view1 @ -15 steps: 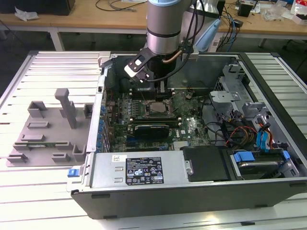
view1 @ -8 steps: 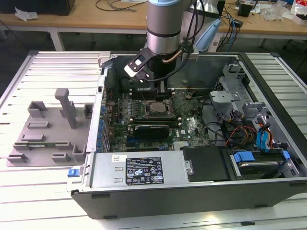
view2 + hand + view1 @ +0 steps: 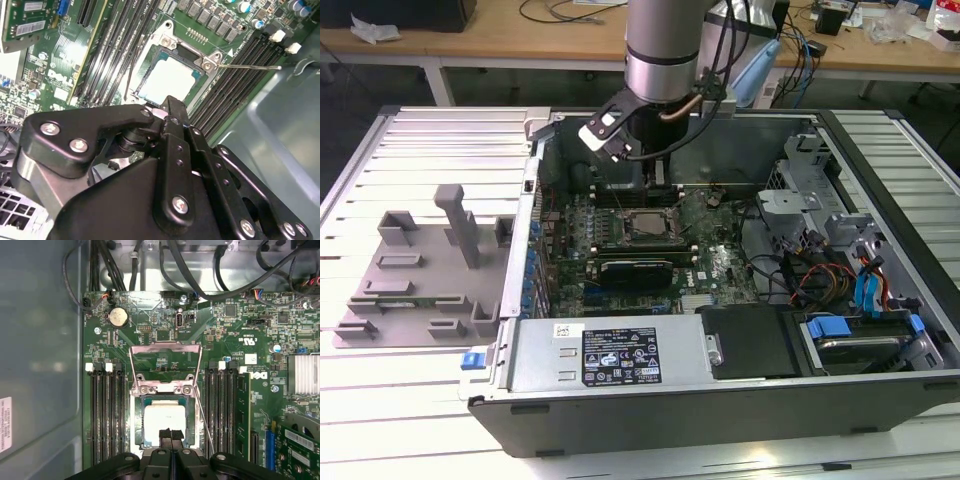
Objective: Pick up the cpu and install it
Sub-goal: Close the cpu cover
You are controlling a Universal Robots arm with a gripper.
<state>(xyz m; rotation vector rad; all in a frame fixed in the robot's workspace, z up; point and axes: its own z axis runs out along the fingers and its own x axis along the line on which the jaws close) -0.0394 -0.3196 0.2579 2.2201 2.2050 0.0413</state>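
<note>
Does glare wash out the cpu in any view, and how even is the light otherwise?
Second wrist view: the cpu top plate glares almost white, and the gripper is a dark mass in front. First wrist view: the cpu is pale but its edges read, and the case wall carries a hazy reflection. Exterior view: the cpu is evenly lit, without glare.

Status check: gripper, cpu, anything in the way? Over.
Gripper shut, poised over one edge of the cpu. It lies flat in the socket, load plate hinged open. Release lever stands free beside the socket.
</note>
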